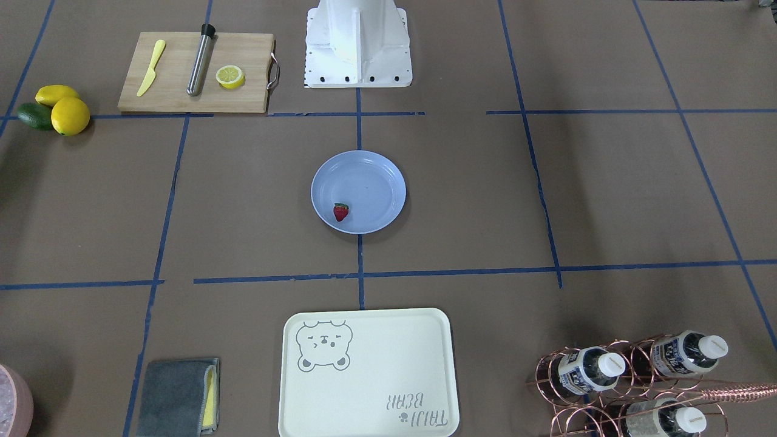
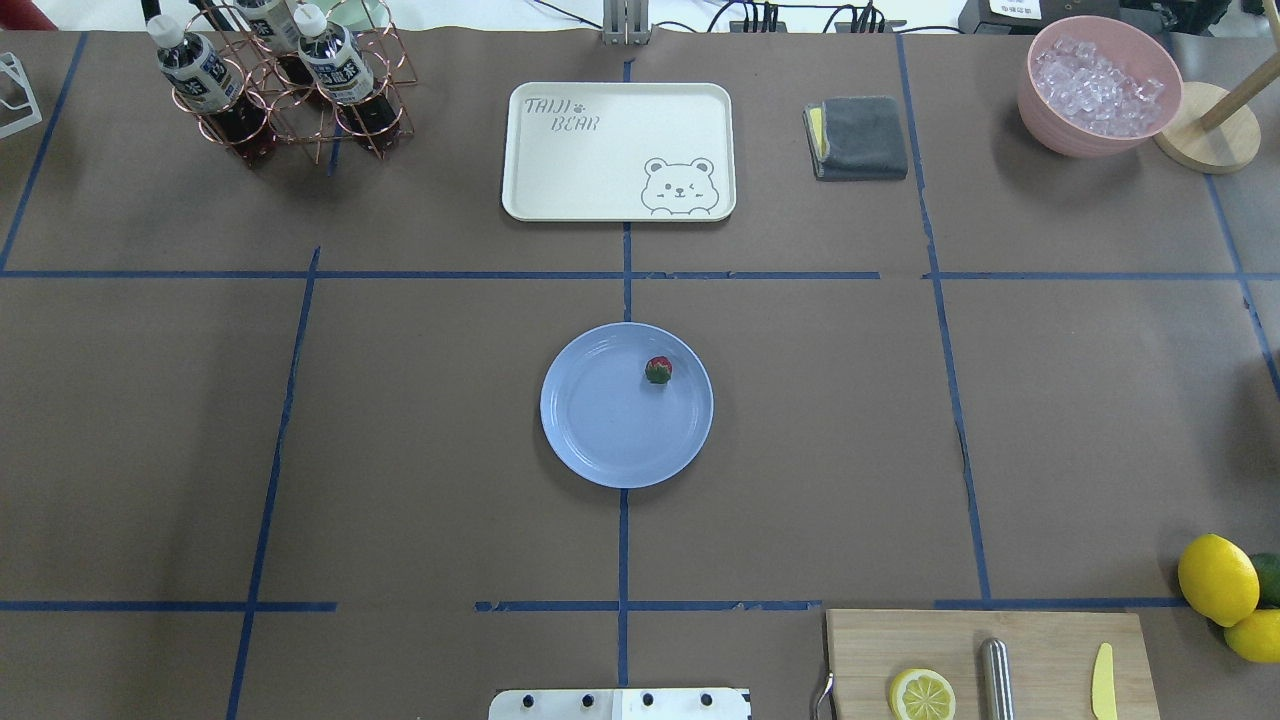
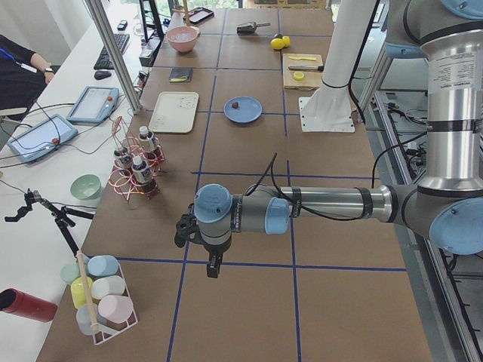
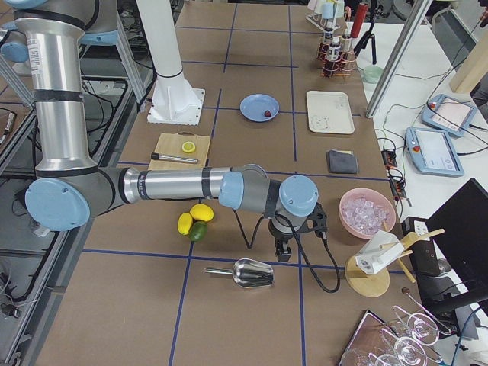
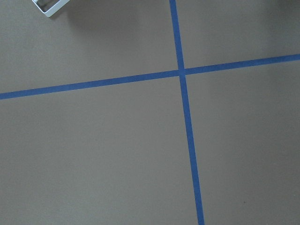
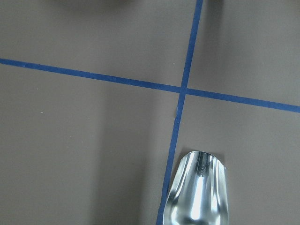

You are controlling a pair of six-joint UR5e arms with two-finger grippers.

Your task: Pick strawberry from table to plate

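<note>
The small red strawberry (image 1: 341, 212) (image 2: 658, 370) lies inside the light-blue plate (image 1: 376, 170) (image 2: 600, 440), close to its rim, in the middle of the brown table (image 1: 607, 194). Nothing touches it. Both arms are far from the plate and appear only in the side views. The left gripper (image 3: 213, 268) hangs over bare table at the left end; the right gripper (image 4: 282, 252) hangs over the right end beside a metal scoop (image 6: 199, 194). I cannot tell whether either gripper is open or shut. The wrist views hold no fingers.
A cutting board (image 2: 1040, 650) with a lemon half (image 2: 922, 694), a metal rod and a yellow knife sits near the robot base. Whole lemons (image 2: 1217, 578), a cream tray (image 2: 618, 150), a folded cloth (image 2: 860, 137), a bottle rack (image 2: 280, 90) and an ice bowl (image 2: 1100, 85) line the edges.
</note>
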